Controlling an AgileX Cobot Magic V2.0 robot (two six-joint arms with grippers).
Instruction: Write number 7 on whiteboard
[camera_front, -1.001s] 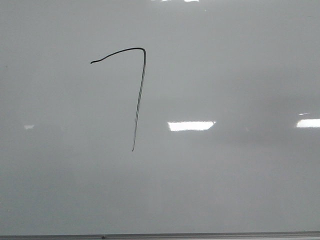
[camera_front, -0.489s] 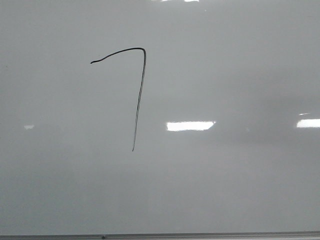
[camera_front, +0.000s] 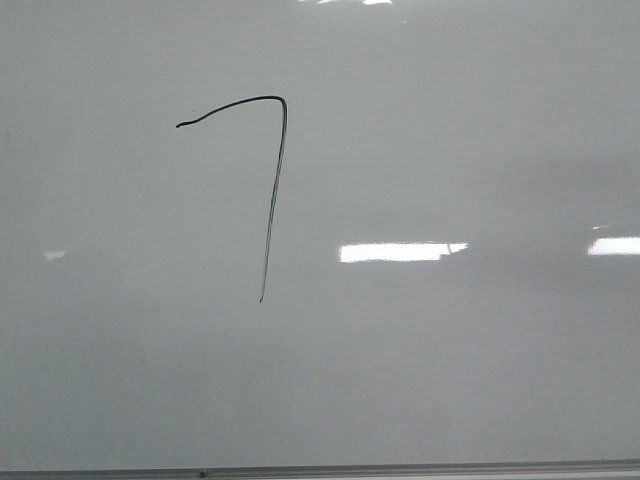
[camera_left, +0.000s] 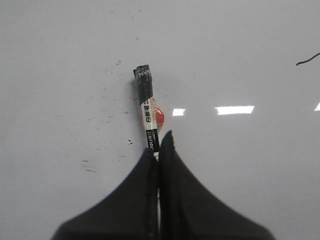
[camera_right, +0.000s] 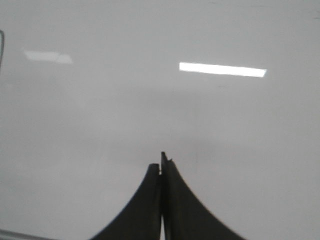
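1. Closest to you, the left gripper (camera_left: 159, 150) has its fingers pressed together on nothing, in front of a marker (camera_left: 148, 114) whose dark end shows well past the fingertips.
2. The marker rests on faintly smudged board, well apart from the stroke end seen at the edge of the left wrist view. That reads as the pen parked away from the ink so nothing smears.
3. The right gripper (camera_right: 162, 162) is pinched fully closed with nothing between its fingers; it is moving over blank board out of the writing arm's way.
4. Farther out, the number 7 (camera_front: 272, 200) sits in the upper left part of the whiteboard (camera_front: 450, 380): a slightly wavy top stroke, a rounded corner, then a long near-vertical downstroke.
5. The figure looks whole, and no arm shows in the front view, so I judge the writing done.
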